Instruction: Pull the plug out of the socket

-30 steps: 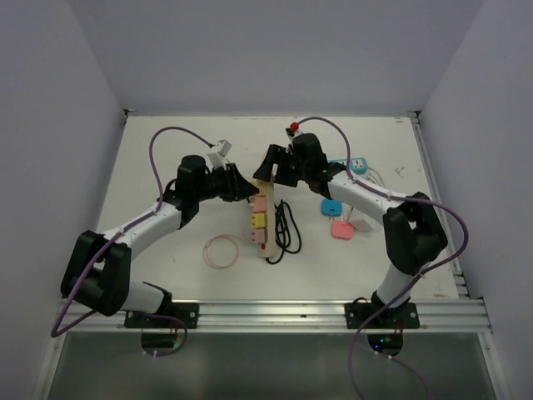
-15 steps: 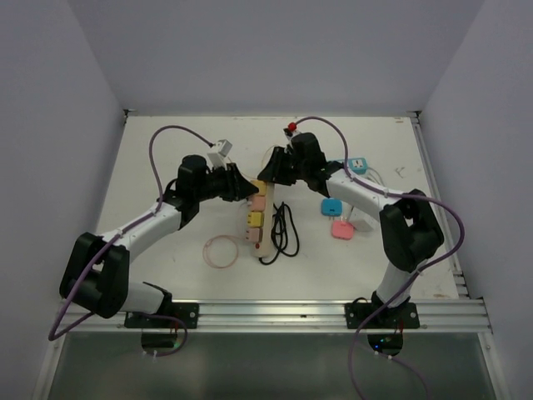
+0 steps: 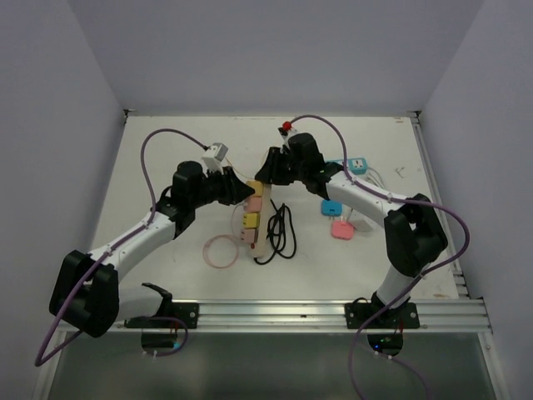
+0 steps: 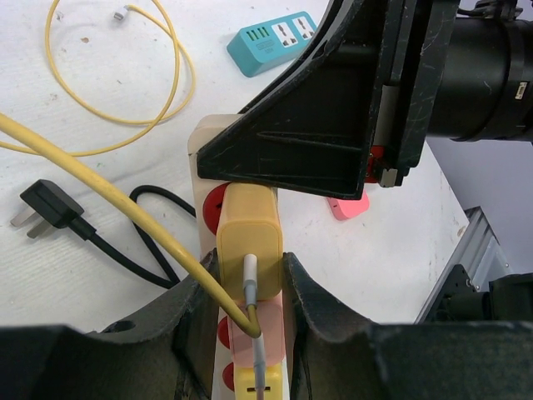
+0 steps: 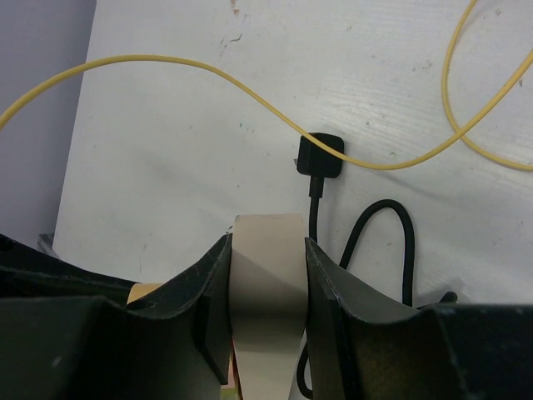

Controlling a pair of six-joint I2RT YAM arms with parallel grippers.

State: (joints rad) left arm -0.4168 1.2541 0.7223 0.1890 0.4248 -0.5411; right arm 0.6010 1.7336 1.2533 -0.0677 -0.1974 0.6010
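While the left jaws are clamped on either side of the pale yellow plug (image 4: 250,242), that plug sits on the top face of the beige power strip (image 5: 266,283) near the middle of the white counter (image 5: 158,158), with a pink plug (image 4: 254,333) just beside it in the same row. The right jaws are closed on the strip's far end, one finger against the socket face and the other against the back. A loose black plug (image 5: 319,156) lies on the counter just beyond that end, a thin yellow cable (image 5: 250,92) curves past it, and a teal socket block (image 4: 275,32) lies well apart.
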